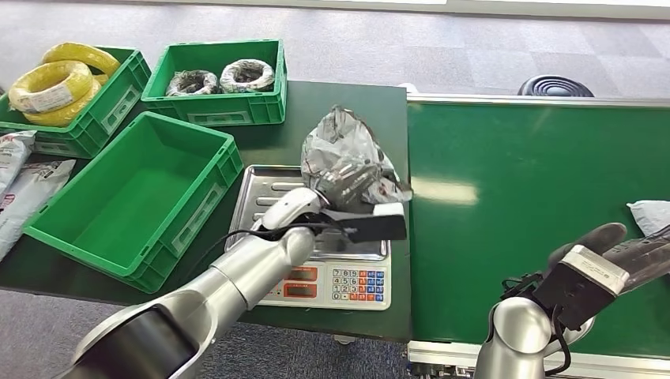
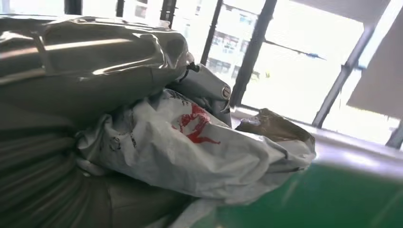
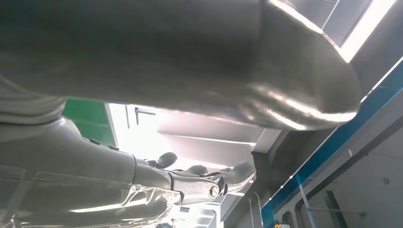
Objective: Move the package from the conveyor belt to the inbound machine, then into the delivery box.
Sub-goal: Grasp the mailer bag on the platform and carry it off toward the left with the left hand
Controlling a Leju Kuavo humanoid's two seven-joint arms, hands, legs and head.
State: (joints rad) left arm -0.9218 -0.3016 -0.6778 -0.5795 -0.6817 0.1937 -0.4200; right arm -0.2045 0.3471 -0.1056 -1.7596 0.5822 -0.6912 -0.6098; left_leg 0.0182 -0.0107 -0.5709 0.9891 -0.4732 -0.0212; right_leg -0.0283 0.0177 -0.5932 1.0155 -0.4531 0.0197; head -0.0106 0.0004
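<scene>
Now | left hand grips package | above scale tray

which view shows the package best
The head view: the whole crumpled silver package sits above the scale tray, held by the left robot hand. The left wrist view shows its wrinkled plastic close up; the right wrist view does not help.

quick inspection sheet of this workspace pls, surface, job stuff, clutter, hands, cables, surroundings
surface: dark table beside a green conveyor belt.
job's things: grey package held above the scale; empty green crate to its left.
clutter: crate of yellow coils; crate of dark coils; white bags; another package on the belt.
hands: left hand grips the package; right hand holds nothing, over the belt.
cables: black cable along the left wrist.
surroundings: grey carpet.
</scene>
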